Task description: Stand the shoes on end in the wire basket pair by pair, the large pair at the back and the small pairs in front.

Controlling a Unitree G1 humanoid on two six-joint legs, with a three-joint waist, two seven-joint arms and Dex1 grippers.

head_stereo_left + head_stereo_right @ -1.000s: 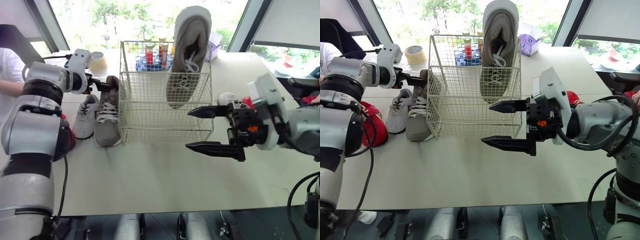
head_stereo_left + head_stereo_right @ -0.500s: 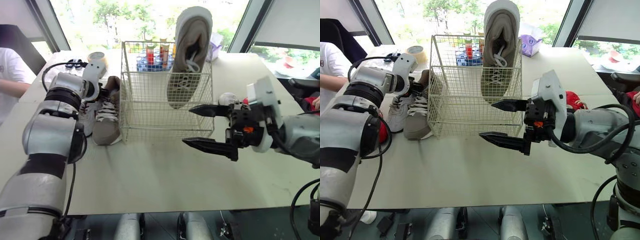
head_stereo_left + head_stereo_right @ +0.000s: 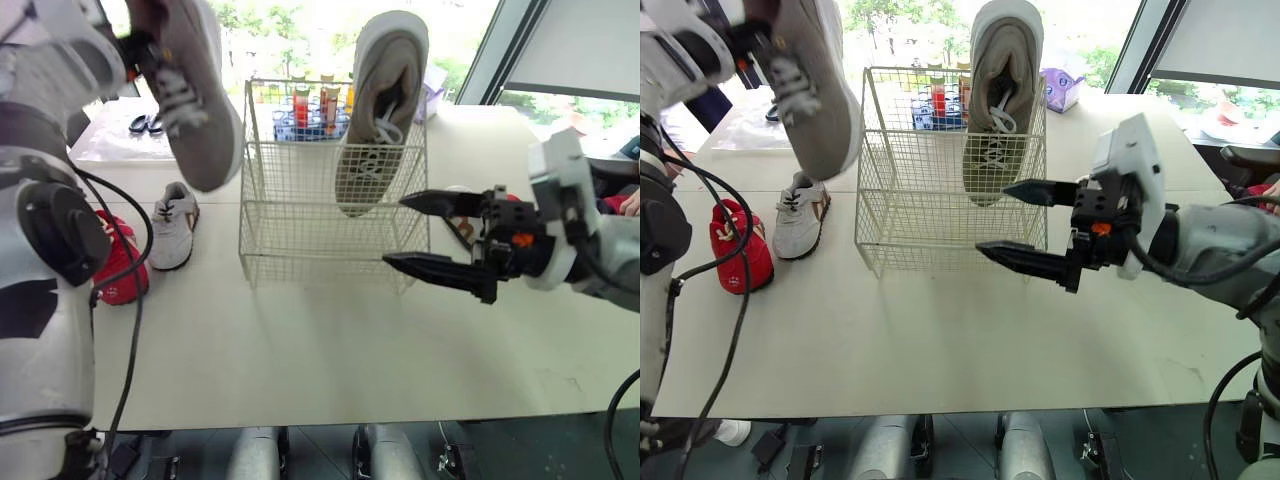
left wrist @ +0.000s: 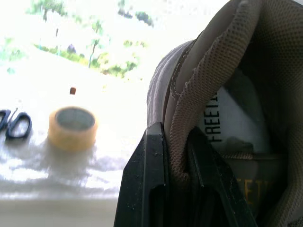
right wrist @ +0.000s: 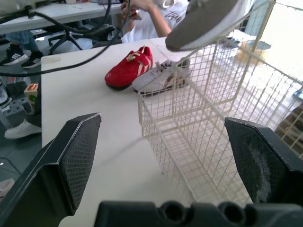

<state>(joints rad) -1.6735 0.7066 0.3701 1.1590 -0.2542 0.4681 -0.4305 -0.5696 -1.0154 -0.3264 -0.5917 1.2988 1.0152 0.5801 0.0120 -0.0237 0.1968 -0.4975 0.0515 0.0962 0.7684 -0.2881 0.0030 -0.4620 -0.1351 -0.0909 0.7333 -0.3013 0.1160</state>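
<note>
left wrist: fingers [image 4: 150, 184] astride collar, grey shoe [image 4: 265, 56]

**Setting:** office-type robotics test room.
**Evidence:**
- White worktable [image 3: 300, 340] beneath the right gripper [image 3: 397, 230].
- Tall windows [image 3: 290, 40] beyond the gripper, with trees outside.
- Roller blind [image 3: 585, 45] above and behind the gripper.
- Rack of coloured vials [image 3: 937, 105], tape roll [image 4: 73, 126] and scissors [image 3: 144, 124] at the table's far edge, well apart from the gripper.
- Ahead of the gripper's fingers, off the table: a desk [image 5: 61, 10], a wheeled office chair [image 5: 66, 40] and a person [image 5: 156, 23] in a white shirt.
</note>
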